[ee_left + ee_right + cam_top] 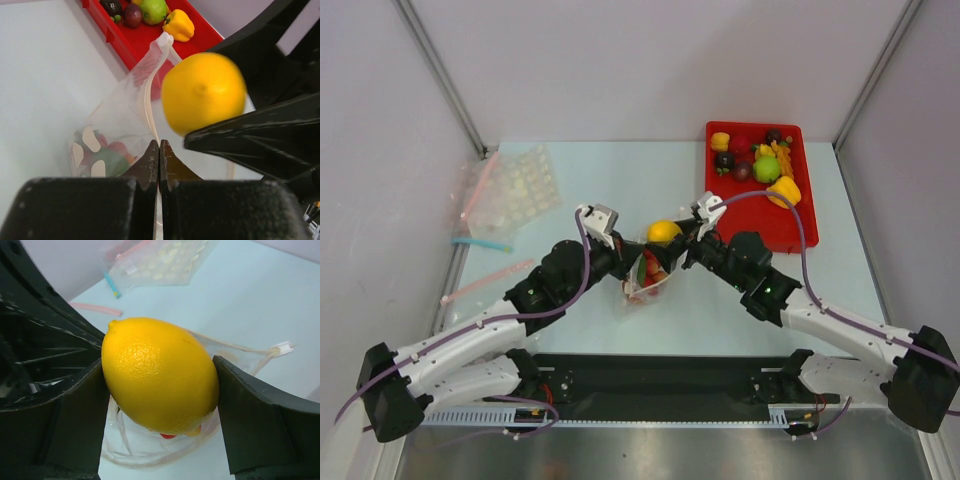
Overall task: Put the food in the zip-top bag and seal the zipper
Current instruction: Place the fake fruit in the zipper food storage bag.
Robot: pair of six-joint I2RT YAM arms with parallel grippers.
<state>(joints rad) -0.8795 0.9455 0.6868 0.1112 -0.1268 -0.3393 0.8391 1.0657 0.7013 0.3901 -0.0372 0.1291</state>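
Observation:
The clear zip-top bag (pixel 638 285) stands in the middle of the table between my two arms, with red and green food inside (pixel 107 157). My left gripper (pixel 159 146) is shut on the bag's whitish zipper rim (pixel 146 107) and holds the mouth up. My right gripper (pixel 160 390) is shut on a yellow lemon (pixel 160 375), its fingers (pixel 250 420) on both sides of it. The lemon (pixel 664 232) hangs just above the open mouth of the bag (pixel 145 452). It also shows in the left wrist view (pixel 204 92).
A red tray (pixel 760 235) at the back right holds a yellow pepper (pixel 784 190), a green fruit (pixel 766 168) and dark purple ones. Spare clear bags and a white dimpled sheet (pixel 515 185) lie at the back left, with a blue strip (pixel 480 243) and a pink strip (pixel 485 280).

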